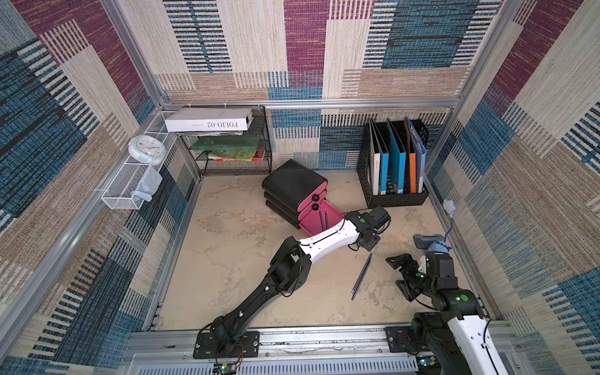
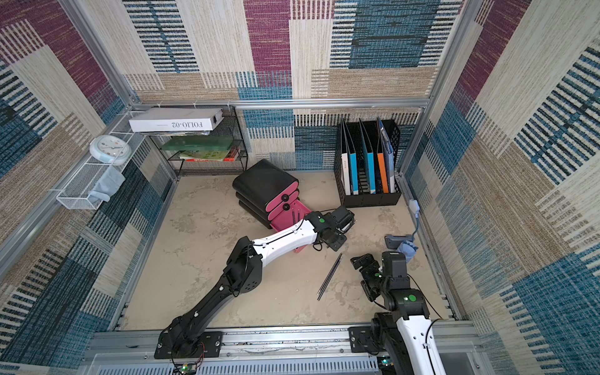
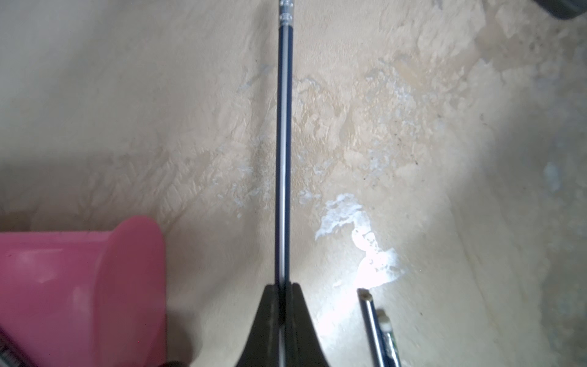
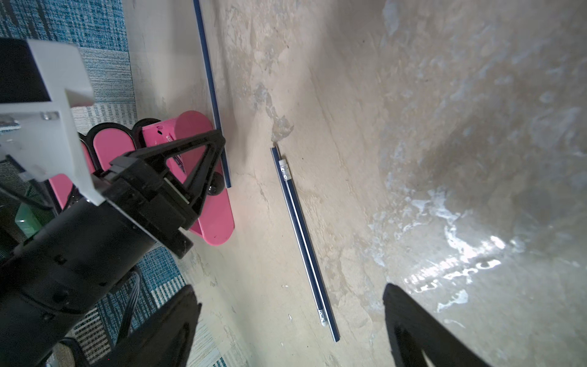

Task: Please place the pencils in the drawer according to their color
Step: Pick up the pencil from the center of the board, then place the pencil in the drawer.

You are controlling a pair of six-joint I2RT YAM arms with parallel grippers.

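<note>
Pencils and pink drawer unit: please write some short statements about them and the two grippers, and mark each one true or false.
1. The left gripper is shut on a thin dark navy pencil. True.
2. The right gripper holds a pencil. False: the right gripper is open and empty.
3. Two more dark navy pencils lie side by side on the beige tabletop. True.
4. The open pink plastic drawer is empty. False: the lowest pink plastic drawer holds two dark pencils.

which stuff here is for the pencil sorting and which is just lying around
For the job: navy pencil in the shut left gripper; two loose pencils on the table; two stored pencils in the open pink drawer.
Just lying about: clock, file rack, white box, book shelf.
</note>
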